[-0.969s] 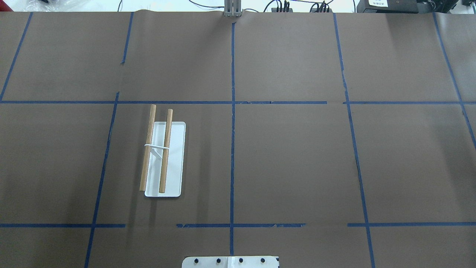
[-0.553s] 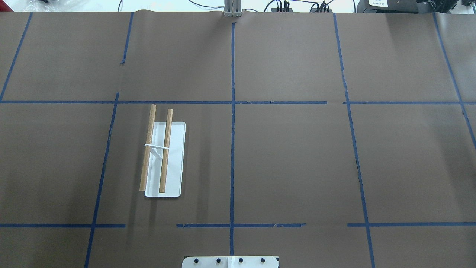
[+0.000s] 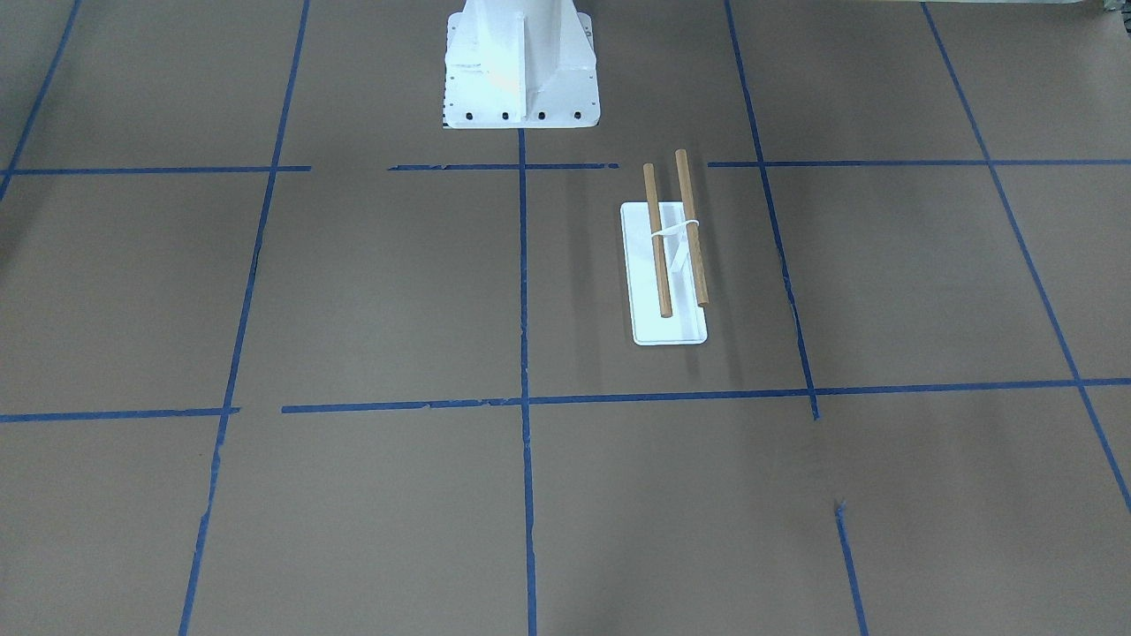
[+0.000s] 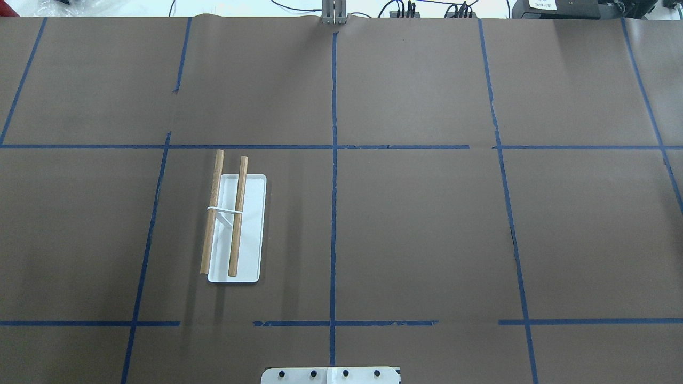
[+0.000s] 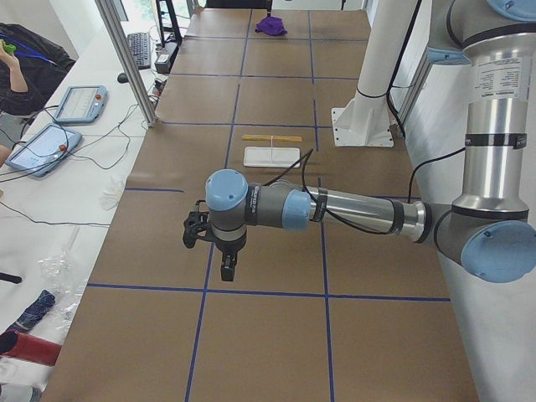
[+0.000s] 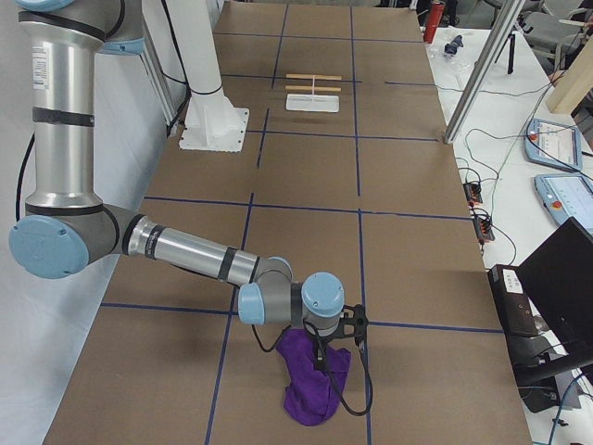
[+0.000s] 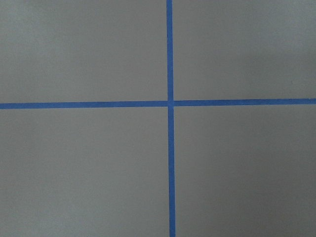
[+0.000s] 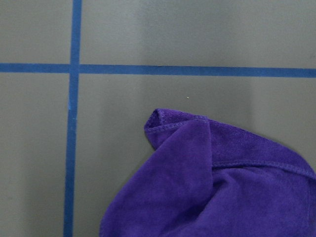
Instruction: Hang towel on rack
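Observation:
The rack point(image 4: 235, 226) has a flat white base and two parallel brown dowels; it stands left of the table's middle and also shows in the front view point(image 3: 671, 269), the left view point(image 5: 272, 155) and the right view point(image 6: 313, 97). The purple towel point(image 6: 313, 385) lies crumpled on the brown table at its right end; the right wrist view shows its folded corner point(image 8: 212, 182). My right gripper point(image 6: 321, 357) hangs just over the towel; I cannot tell if it is open. My left gripper point(image 5: 226, 268) hangs over bare table at the left end; its state is unclear too.
The white bolted robot pedestal point(image 3: 519, 71) stands at the table's near middle edge. Blue tape lines point(image 7: 170, 103) grid the brown table cover. Tablets point(image 5: 42, 146) and cables lie beyond the far edge, with an aluminium post point(image 6: 477, 79) there.

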Controlling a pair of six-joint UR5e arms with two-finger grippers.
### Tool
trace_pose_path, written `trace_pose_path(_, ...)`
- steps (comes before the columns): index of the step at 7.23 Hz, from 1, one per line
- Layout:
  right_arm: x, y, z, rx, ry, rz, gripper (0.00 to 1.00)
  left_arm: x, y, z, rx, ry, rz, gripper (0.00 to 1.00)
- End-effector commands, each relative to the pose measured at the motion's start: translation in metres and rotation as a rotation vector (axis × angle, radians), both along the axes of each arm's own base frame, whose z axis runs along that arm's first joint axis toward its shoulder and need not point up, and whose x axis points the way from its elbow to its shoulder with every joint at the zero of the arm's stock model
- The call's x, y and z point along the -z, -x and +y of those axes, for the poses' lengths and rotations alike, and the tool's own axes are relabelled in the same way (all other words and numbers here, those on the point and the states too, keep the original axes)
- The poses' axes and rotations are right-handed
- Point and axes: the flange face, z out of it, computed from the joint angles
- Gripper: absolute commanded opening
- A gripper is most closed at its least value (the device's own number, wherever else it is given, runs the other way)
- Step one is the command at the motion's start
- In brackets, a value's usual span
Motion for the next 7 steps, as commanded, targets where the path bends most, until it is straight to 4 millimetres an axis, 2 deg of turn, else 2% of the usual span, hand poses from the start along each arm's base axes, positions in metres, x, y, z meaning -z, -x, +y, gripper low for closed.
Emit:
trace_pose_path(1, -0.054, 0.001, 0.007, 0.005, 0.058, 0.002, 1.0, 0.012, 0.0, 0.0, 0.003, -0.02, 0.0, 1.0)
trace_pose_path(5, -0.085, 0.0, 0.02, 0.006, 0.128, 0.005, 1.0, 0.019, 0.001, -0.001, 0.003, -0.035, 0.0, 1.0)
trace_pose_path(7, -0.085, 0.001, 0.02, 0.007, 0.128, 0.006, 1.0, 0.018, 0.001, -0.001, 0.003, -0.033, 0.0, 1.0)
